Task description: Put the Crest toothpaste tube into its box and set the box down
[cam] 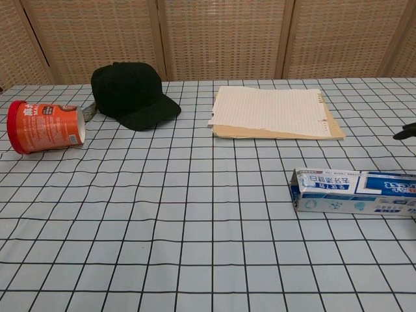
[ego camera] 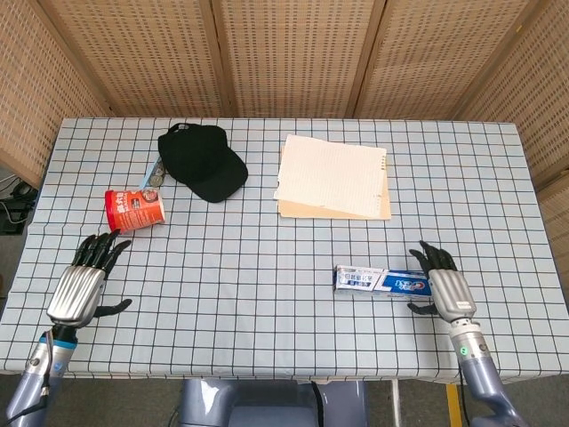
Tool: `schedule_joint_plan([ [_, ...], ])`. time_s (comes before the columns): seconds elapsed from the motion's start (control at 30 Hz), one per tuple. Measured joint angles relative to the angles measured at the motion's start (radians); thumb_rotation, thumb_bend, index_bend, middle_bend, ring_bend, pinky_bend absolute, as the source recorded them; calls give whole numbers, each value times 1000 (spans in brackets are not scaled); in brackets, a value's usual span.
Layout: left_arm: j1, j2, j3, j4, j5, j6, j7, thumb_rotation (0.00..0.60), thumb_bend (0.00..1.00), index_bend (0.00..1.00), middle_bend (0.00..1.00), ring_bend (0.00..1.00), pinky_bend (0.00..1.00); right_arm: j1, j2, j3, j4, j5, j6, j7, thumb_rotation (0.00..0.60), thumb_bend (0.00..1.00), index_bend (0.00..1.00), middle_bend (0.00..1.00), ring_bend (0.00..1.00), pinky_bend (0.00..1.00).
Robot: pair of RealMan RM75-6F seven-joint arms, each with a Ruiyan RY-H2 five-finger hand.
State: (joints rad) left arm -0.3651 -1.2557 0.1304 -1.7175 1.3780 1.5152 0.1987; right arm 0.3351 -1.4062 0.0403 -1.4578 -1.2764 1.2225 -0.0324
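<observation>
At the lower left of the head view the left hand [ego camera: 78,286] is hovering over the tablecloth with its fingers spread and nothing in them; it is lying well apart from anything the task needs. An orange tub [ego camera: 134,210] is lying on its side just above it, nearer the upper left, beside a black cap [ego camera: 201,159].

Moving toward the middle, a stack of paper on a folder [ego camera: 332,177] is sitting flat in the upper centre.

At the lower right the Crest box [ego camera: 381,281] is lying flat on the table, long side running left to right, its left end flap facing the middle of the frame. No tube is showing outside it, so the tube is probably inside already, though that cannot be confirmed. The box is looking like thin printed card: light, fairly stiff along its length, easy to crush across its broad faces, and a little slick. A grasp across the narrow sides near the middle would likely suit it best.

The right hand [ego camera: 449,286] is moving at the box's right end with fingers splayed and empty, close beside it or just touching; which is hard to tell.
</observation>
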Motion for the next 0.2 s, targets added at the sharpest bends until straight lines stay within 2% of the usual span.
schedule_joint_plan([
  [0.2,88,-21,13,79,22,44,-2,600,51,99,0,0,0,-70,55,-56,-36,-101,99,-11,600,173,137,0,0,0],
])
